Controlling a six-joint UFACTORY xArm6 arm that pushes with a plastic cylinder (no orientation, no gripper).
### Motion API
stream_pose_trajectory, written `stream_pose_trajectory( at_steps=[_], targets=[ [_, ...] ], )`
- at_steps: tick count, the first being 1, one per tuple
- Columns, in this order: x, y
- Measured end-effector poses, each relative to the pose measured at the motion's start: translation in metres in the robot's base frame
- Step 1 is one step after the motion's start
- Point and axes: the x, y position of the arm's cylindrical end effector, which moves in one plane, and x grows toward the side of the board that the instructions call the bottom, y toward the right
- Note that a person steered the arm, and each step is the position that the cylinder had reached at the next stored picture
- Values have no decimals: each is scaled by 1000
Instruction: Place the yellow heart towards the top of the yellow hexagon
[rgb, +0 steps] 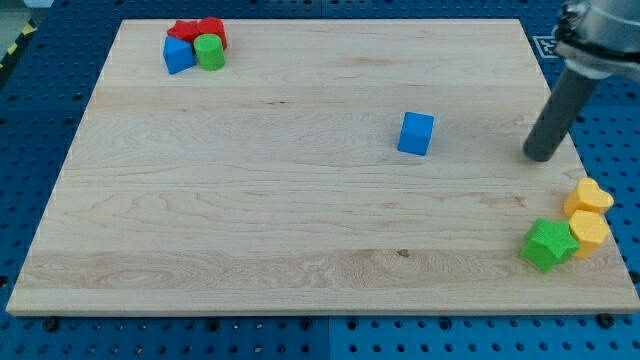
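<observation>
The yellow heart (588, 196) lies near the board's right edge, low in the view. The yellow hexagon (589, 233) sits just below it, touching or nearly touching. A green star (549, 244) rests against the hexagon's left side. My tip (541, 157) is on the board above and to the left of the heart, a short gap away, touching no block.
A blue cube (416, 133) stands alone right of the board's middle. At the top left a cluster holds a red star (184, 31), another red block (212, 29), a blue block (178, 55) and a green cylinder (210, 52). The wooden board's (300, 220) right edge runs close by the yellow blocks.
</observation>
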Motion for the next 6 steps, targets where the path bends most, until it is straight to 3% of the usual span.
stream_pose_trajectory(
  at_steps=[1, 3, 6],
  targets=[
    [5, 38],
    [57, 36],
    [86, 17]
  ],
)
